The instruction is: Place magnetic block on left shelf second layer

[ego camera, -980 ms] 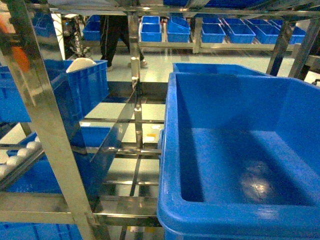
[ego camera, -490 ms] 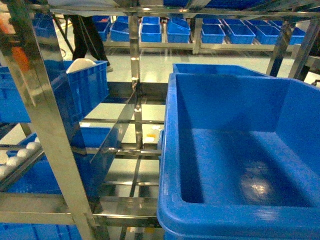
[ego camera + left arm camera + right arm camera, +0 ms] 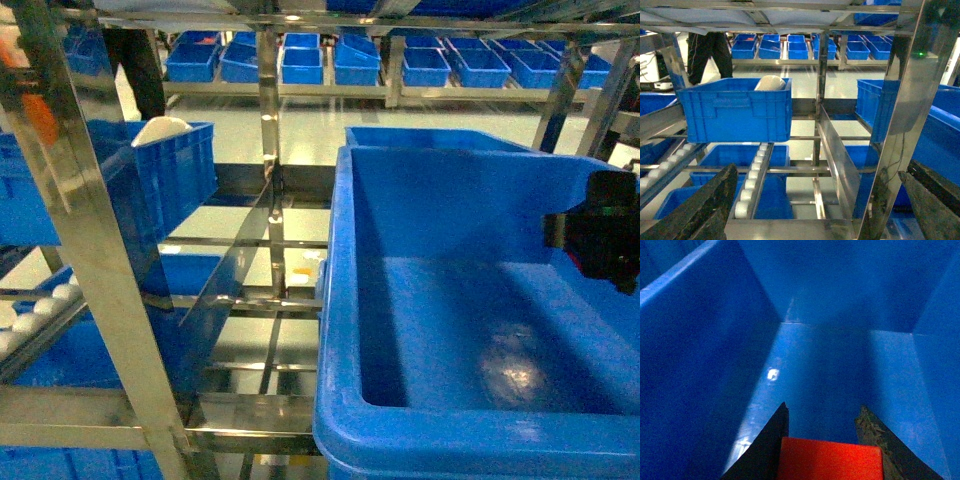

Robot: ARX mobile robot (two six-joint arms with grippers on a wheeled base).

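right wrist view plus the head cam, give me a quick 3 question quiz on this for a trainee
1. True or false: the right gripper holds the red magnetic block between its fingers.
2. In the right wrist view, what lies below the block? A) a white tabletop B) the inside of the big blue bin C) the roller track
3. What shows over the rim of the smaller blue crate in the left wrist view?

Key:
1. True; the block sits between the two dark fingers.
2. B; blue walls and floor fill the view, and no other item shows in the bin.
3. A white rounded object; what it is cannot be told.
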